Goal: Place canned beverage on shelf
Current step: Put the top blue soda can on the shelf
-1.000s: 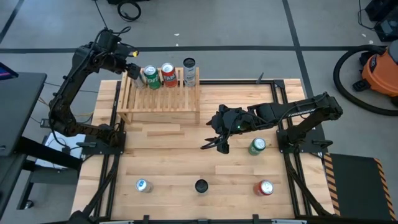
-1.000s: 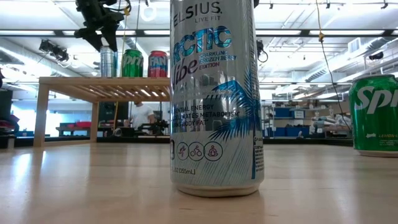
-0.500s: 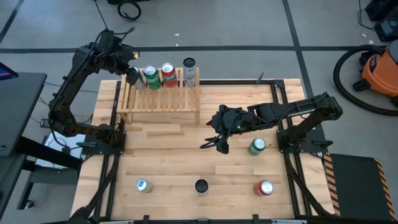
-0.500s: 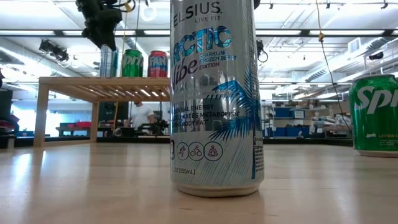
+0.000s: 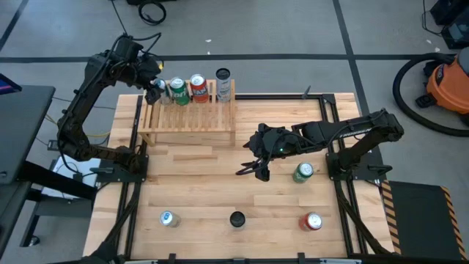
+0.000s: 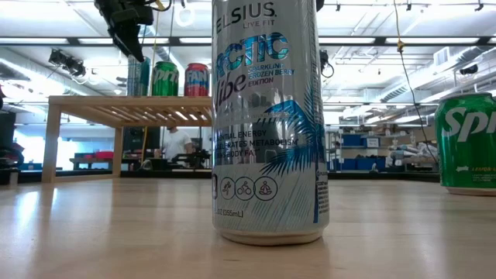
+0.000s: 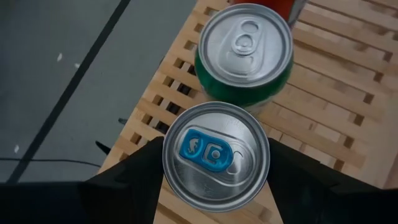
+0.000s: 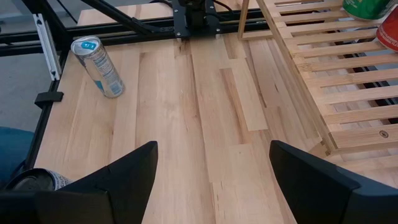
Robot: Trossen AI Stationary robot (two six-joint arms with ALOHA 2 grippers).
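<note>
You are working on a pale wood plank desk (image 5: 220,183) framed by black rails, set on a grey floor (image 5: 278,29) crossed by dark lines; an orange vacuum (image 5: 447,77) sits off to the side. The low view looks across the desk into a bright workshop with shelving and a person (image 6: 177,143) far back.

Count 8 cans. 4 are on the shelf (image 5: 190,117), the light slatted wooden rack on short legs at the far side of the desk: a silver can (image 7: 216,155) with a blue tab at the end, a green can (image 5: 176,89) touching it, a red can (image 5: 198,87), then a dark-topped can (image 5: 223,79) a little apart. 4 stand on the desk: a second green can (image 5: 303,172), a second red can (image 5: 313,221), a silver can with a black top (image 5: 237,219) and a blue-and-silver can (image 5: 168,218). There are 2 arms.

Your left gripper (image 5: 152,86) hangs over the shelf end with its jaws on either side of the silver can, which stands upright on the slats; I cannot tell whether the fingers (image 7: 130,177) are pressing it or just clear of it.

Your right gripper (image 5: 253,170) hangs over the middle of the desk, near the second green can, jaws spread and holding nothing.
</note>
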